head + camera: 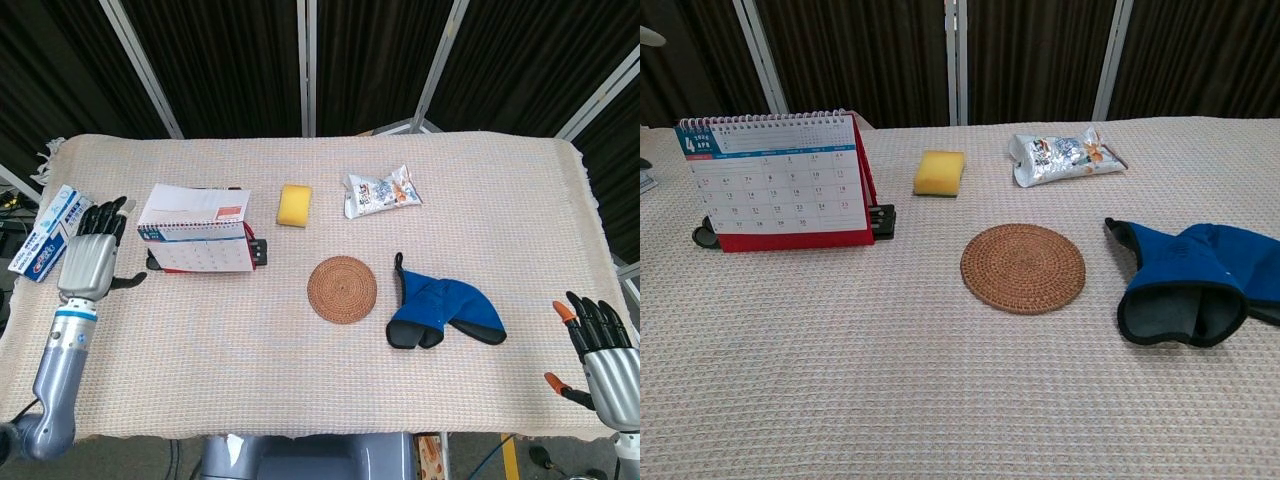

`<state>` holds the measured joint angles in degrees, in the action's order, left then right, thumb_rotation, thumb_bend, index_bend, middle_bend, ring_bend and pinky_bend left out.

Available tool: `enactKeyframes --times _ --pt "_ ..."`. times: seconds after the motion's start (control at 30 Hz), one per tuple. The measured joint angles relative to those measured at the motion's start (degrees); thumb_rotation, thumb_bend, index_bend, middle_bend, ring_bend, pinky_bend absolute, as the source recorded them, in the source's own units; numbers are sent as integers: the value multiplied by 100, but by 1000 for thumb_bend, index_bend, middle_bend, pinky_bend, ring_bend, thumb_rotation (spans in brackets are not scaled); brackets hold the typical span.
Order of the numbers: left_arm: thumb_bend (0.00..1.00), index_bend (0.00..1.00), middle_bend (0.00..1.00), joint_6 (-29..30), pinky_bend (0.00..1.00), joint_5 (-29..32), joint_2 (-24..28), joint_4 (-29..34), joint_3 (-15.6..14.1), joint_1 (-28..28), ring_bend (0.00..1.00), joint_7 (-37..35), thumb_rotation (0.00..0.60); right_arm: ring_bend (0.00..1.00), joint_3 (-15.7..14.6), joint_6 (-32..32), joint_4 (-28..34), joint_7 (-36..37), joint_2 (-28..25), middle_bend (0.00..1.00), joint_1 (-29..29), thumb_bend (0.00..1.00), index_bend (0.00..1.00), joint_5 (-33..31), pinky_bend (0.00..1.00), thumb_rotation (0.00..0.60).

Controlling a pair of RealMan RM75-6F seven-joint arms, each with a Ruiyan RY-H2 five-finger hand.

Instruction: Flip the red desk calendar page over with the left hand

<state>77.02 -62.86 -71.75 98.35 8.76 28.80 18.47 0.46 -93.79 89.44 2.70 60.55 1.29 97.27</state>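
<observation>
- Red desk calendar (196,240): stands upright on the cloth-covered table (320,400), just to the right of the left hand, not touching it; page headed "4" faces the chest camera.
- Left hand (87,262): fingers spread, holding nothing; blue-and-white box (48,232) near its outer side.
- Right hand (603,357): near table edge, fingers apart, holding nothing; blue mitt (443,314) lies to its left.
- Yellow sponge (294,204), round woven coaster (342,289): beyond the calendar from the left hand.

Woven cloth table cover (300,400), rough waffle texture, matt. Paper calendar (775,180), wire-bound, red base. Wicker coaster (1023,267), coarse. Foam sponge (940,172), matt. Glossy foil snack packet (1060,155). Blue fabric mitt (1185,280).
</observation>
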Motion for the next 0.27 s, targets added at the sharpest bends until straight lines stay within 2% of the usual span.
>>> enactKeyframes --times 0.17,0.27 --pt "82 0 0 1047 0 -983 7 287 -682 -829 0 48 600 0 -9 -45 45 -74 -1 0 -22 36 0 43 0 600" --pt "82 0 0 1326 0 -1257 10 356 -934 -1130 0 108 600 0 -12 -60 66 -126 8 0 -26 36 0 70 0 600"
